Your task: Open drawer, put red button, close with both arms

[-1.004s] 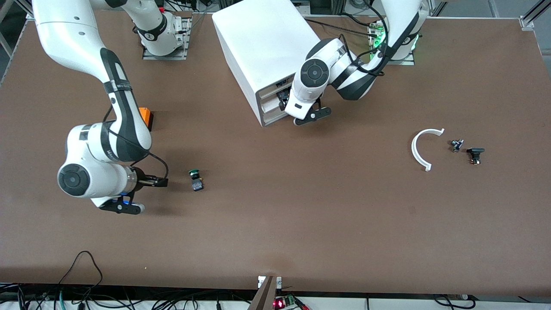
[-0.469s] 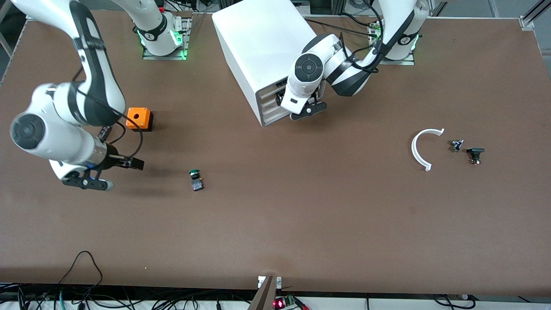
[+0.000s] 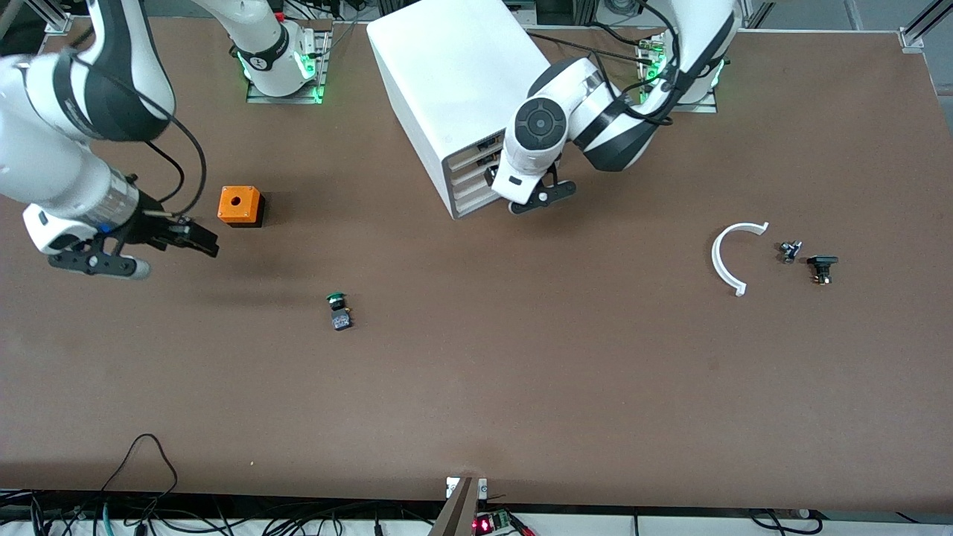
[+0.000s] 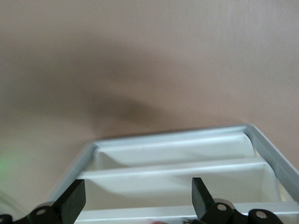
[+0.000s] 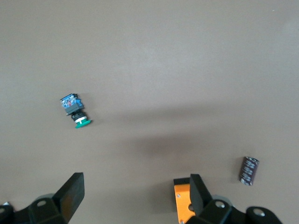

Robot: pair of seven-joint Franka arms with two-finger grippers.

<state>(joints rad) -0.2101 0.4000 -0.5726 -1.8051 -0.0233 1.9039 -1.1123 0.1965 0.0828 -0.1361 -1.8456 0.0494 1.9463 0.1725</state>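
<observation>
The cabinet [image 3: 454,97] stands at the bench's [image 3: 521,387] edge where the arm bases are, its long axis slanted, its drawer fronts [image 3: 469,179] facing the front camera and turned somewhat toward the left arm's end. The drawers look pushed in, or nearly so. No red button shows in any view; the only capped button on the bench is a green one [image 3: 339,310], lying on its side well nearer the camera than the cabinet, cap pointing toward the bases (its blue-and-black body [image 5: 71,103] shows in the right wrist view).

The left pincer [image 3: 495,177] sits right at the drawer fronts, fingers [image 4: 74,201] spread wide and holding nothing, with drawer ledges [image 4: 187,172] between them. The right pincer [image 3: 192,238] hangs over bare bench at the right arm's end, just beside an orange box [image 3: 240,205], fingers [image 5: 72,193] also wide and empty. A dark cylinder [image 5: 249,171] lies near the box.

The bench in front of the cabinet is wide open. Toward the left arm's end lie a white arc [image 3: 730,257] and two small dark parts [image 3: 808,257], well apart from the cabinet.
</observation>
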